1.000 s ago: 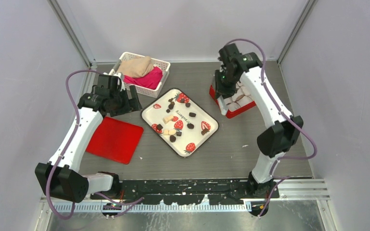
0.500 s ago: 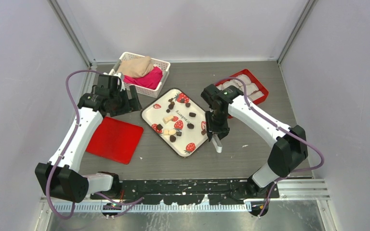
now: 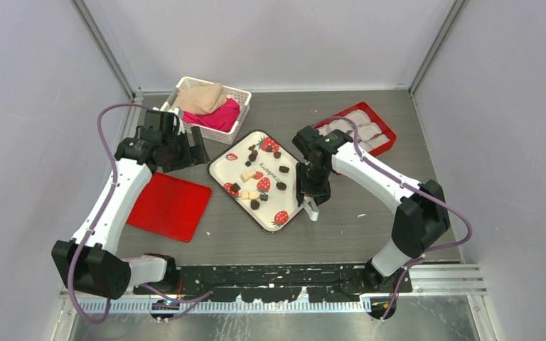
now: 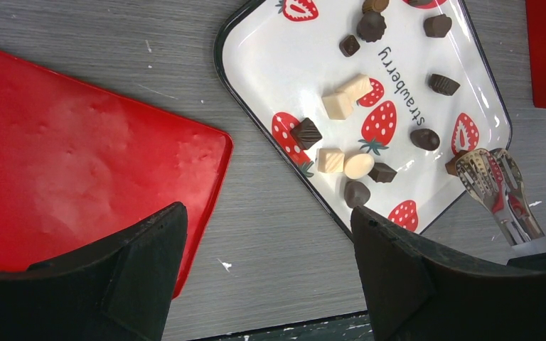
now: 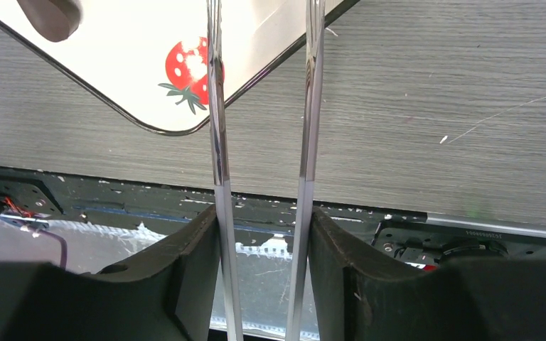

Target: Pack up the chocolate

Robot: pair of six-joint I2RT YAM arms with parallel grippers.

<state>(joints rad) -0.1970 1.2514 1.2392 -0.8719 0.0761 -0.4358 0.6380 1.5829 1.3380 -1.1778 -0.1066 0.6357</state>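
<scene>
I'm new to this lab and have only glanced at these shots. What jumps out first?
A white tray printed with red strawberries sits mid-table, scattered with small dark chocolate and a few pale pieces. At its right edge the right gripper clamps metal tongs, their tips at the tray's rim. A flat red lid lies left of the tray.

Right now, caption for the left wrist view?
Open left gripper above red mat and strawberry tray of chocolates; tongs at the tray's edge.
</scene>
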